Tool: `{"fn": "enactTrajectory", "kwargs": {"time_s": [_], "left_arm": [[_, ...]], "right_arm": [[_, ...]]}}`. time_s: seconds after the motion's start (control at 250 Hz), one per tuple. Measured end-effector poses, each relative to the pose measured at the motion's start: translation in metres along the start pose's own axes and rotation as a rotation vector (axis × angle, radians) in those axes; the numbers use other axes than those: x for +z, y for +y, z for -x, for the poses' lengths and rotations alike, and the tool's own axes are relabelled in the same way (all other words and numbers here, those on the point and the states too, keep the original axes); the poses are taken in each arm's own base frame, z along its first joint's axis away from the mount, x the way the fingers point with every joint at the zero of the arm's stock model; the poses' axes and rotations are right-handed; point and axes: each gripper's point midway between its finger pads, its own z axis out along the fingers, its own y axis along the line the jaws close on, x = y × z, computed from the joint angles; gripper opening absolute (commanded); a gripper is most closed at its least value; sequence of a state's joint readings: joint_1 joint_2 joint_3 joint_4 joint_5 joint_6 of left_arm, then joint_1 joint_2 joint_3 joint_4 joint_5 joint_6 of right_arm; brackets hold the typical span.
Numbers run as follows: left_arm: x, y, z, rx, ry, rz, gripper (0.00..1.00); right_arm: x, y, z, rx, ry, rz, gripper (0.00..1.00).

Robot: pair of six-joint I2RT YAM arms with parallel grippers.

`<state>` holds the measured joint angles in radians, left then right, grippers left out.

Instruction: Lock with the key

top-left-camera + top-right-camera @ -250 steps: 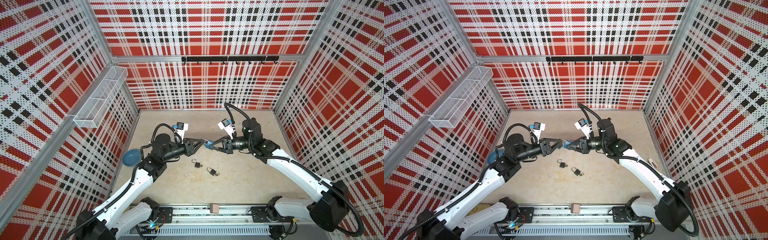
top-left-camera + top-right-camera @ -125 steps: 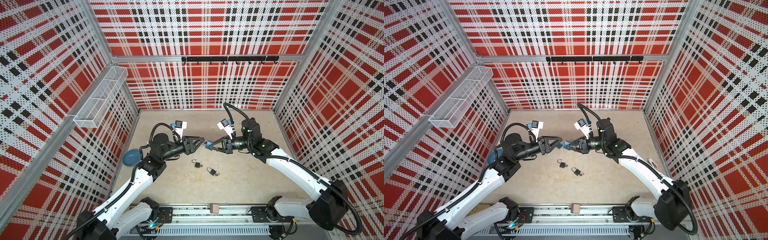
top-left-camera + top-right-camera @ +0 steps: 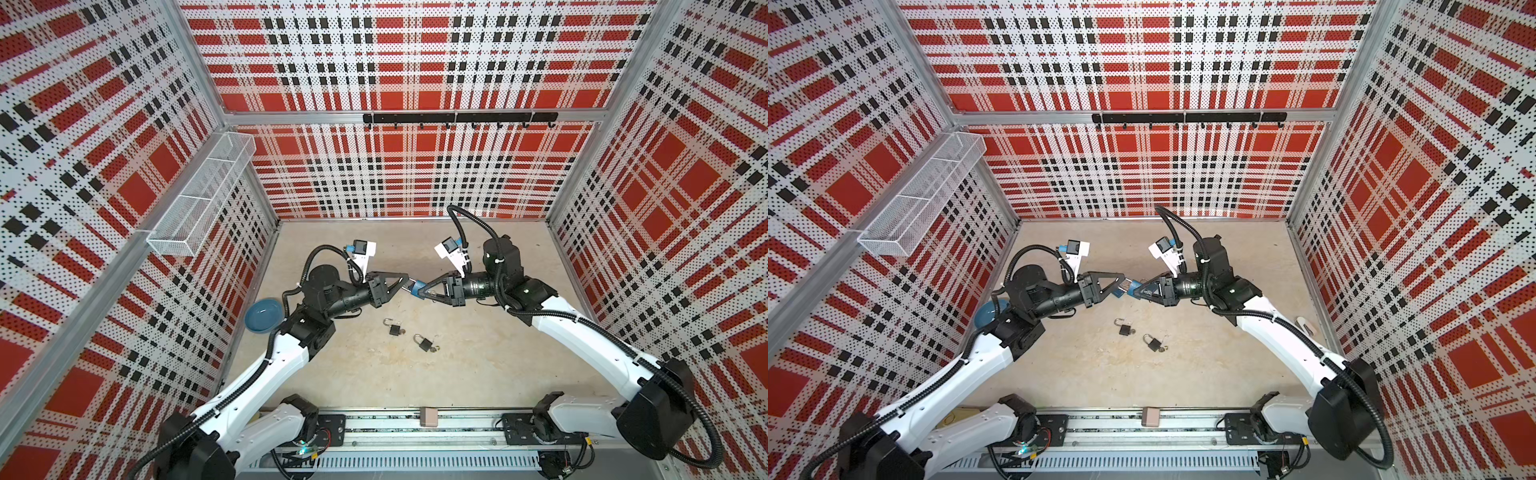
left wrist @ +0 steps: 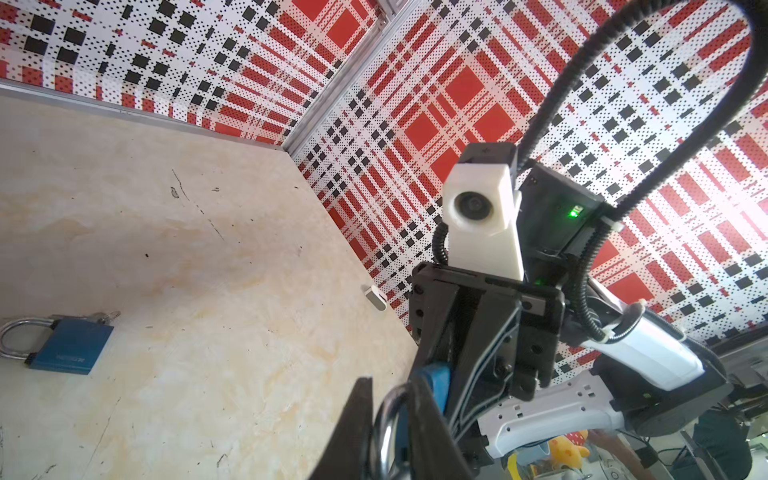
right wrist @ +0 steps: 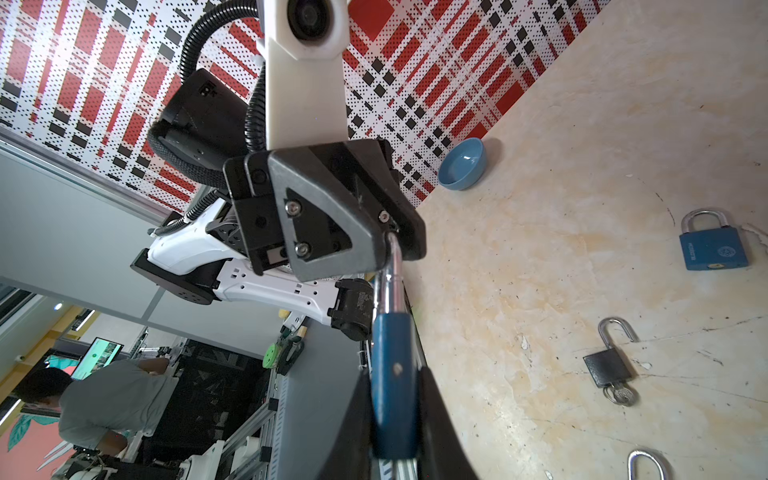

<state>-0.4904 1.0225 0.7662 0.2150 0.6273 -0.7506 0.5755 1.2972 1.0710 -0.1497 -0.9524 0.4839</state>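
Gripping the blue padlock [image 5: 392, 374] by its body, my right gripper [image 3: 420, 289] is clenched on it in the air, tip to tip with my left gripper [image 3: 406, 283]. The silver shackle [image 5: 392, 270] runs from the body into my left fingers [image 5: 332, 224]. They are still closing around its bend, though the contact itself is half hidden. Whether a key sits in this lock I cannot tell.

On the table [image 3: 478, 353] below my grippers lies the first black padlock [image 3: 395, 330], shackle swung open, with a key [image 5: 619, 395] hanging from its base. Just beside it is the second black padlock [image 3: 424, 343]. The other blue padlock [image 5: 712, 245] lies flat on the table, well apart from my right gripper, with its shackle closed. A blue bowl [image 3: 262, 314] sits by the wall beside my left arm.
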Motion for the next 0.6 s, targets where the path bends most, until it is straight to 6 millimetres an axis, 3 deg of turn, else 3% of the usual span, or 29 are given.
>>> {"fn": "enactTrajectory", "kwargs": {"time_s": [0.144, 0.6], "left_arm": [[-0.001, -0.004, 0.002, -0.011, -0.006, -0.013, 0.00], [-0.003, -0.011, 0.007, 0.033, -0.033, -0.042, 0.00]], "right_arm": [[0.000, 0.002, 0.000, -0.004, 0.002, 0.010, 0.00], [-0.001, 0.013, 0.004, 0.060, -0.009, 0.086, 0.00]]}}
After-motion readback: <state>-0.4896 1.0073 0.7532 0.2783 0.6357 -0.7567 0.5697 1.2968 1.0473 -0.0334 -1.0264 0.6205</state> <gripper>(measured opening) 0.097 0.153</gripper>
